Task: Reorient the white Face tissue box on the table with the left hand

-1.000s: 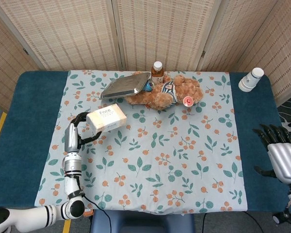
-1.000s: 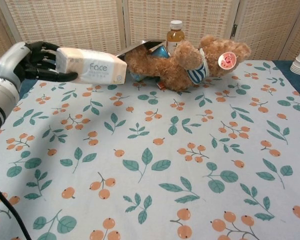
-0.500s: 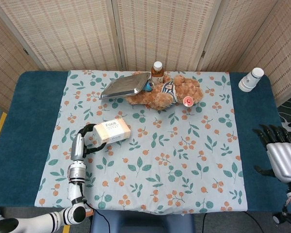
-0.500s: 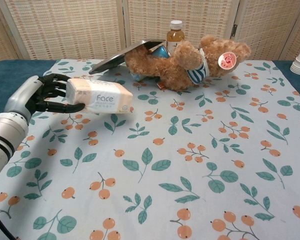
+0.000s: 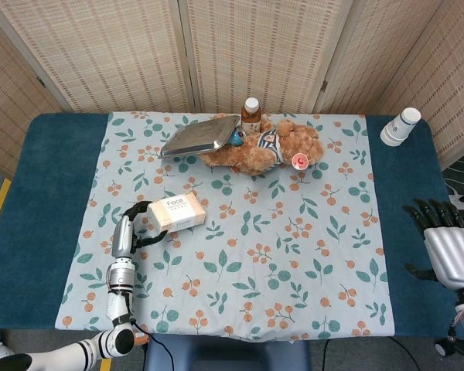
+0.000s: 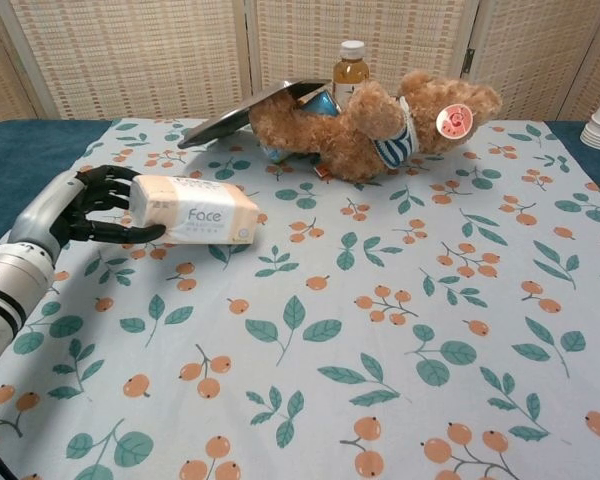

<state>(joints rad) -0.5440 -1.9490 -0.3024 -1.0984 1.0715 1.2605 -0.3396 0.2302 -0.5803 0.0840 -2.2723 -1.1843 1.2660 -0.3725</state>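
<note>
The white Face tissue box (image 5: 175, 212) (image 6: 194, 209) lies lengthwise low over the floral cloth at the left, its printed side facing the front. My left hand (image 5: 133, 225) (image 6: 88, 204) grips the box's left end, black fingers behind its back side and thumb under its front edge. Whether the box rests on the cloth I cannot tell. My right hand (image 5: 447, 243) hovers off the table's right edge, fingers apart, holding nothing.
A teddy bear (image 5: 267, 147) (image 6: 370, 120) lies at the back centre with a metal tray (image 5: 199, 136) leaning on it and a bottle (image 5: 251, 113) behind. Stacked paper cups (image 5: 400, 126) stand at the back right. The floral cloth (image 5: 294, 255) covers the table's middle.
My left hand has carried the tissue box toward the front and lowered it, from up near the tray to just above or on the cloth. The right hand has stayed still.
</note>
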